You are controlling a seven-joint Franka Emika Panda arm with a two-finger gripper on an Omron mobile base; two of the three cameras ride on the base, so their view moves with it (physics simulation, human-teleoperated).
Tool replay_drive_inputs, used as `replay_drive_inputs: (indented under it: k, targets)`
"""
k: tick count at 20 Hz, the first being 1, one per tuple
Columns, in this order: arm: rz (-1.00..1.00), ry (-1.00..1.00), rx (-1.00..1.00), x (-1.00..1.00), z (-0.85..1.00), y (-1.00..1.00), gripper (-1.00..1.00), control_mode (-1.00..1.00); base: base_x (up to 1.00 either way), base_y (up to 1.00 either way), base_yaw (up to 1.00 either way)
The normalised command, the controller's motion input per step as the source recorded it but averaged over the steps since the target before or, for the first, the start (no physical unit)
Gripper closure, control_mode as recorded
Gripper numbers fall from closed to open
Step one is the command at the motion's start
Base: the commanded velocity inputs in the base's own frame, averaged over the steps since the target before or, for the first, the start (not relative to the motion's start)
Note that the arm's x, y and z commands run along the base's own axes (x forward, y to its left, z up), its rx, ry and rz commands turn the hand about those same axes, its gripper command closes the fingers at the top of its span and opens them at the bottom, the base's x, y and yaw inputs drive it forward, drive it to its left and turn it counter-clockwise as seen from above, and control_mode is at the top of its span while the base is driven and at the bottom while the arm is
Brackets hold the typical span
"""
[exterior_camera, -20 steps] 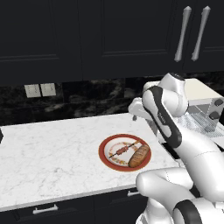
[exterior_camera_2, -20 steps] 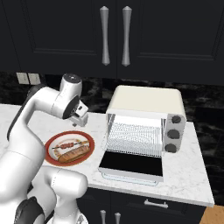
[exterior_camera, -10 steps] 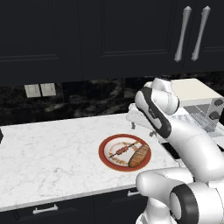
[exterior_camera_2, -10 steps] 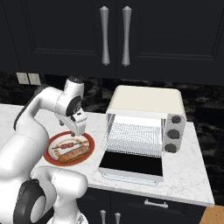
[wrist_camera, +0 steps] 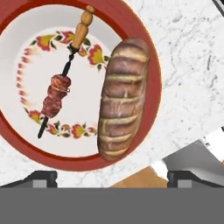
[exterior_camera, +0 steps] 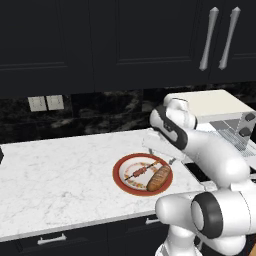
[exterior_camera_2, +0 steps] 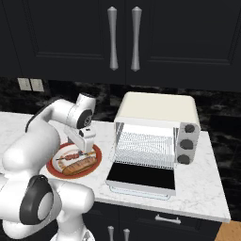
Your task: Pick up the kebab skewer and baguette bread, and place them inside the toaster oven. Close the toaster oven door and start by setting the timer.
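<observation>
On the marble counter [exterior_camera: 60,175], a red-rimmed plate [wrist_camera: 151,57] holds the kebab skewer [wrist_camera: 59,89] and the baguette bread [wrist_camera: 122,100] side by side, apart. Seen from the hand view, the gripper [wrist_camera: 111,177] hangs above the plate's edge, fingertips [wrist_camera: 41,177] spread wide, holding nothing. From the right base view, the toaster oven [exterior_camera_2: 157,129] stands just right of the plate, its toaster oven door [exterior_camera_2: 141,176] folded down flat, the wire rack [exterior_camera_2: 143,146] and dark knobs [exterior_camera_2: 187,145] exposed.
</observation>
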Motion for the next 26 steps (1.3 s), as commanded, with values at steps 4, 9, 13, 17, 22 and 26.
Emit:
replay_drive_inputs:
  k: [4, 9, 13, 17, 22, 26]
  targets:
    - [-0.02, 0.11, 0.0, 0.13, -0.47, -0.04, -1.0, -1.0, 0.0, 0.0, 0.0]
    - [0.0, 0.1, -0.04, 0.15, -0.51, -0.05, -1.0, -1.0, 0.0, 0.0, 0.0]
    - [0.0, 0.12, -0.09, 0.02, -0.57, 0.0, -1.0, -1.0, 0.0, 0.0, 0.0]
    - [-0.03, 0.01, -0.1, 0.0, -0.39, 0.0, -1.0, -1.0, 0.0, 0.0, 0.0]
    - [-0.03, -0.01, -0.05, 0.0, -0.22, 0.0, -1.0, -1.0, 0.0, 0.0, 0.0]
    - [-0.01, -0.02, -0.03, 0.0, -0.2, 0.0, -1.0, -1.0, 0.0, 0.0, 0.0]
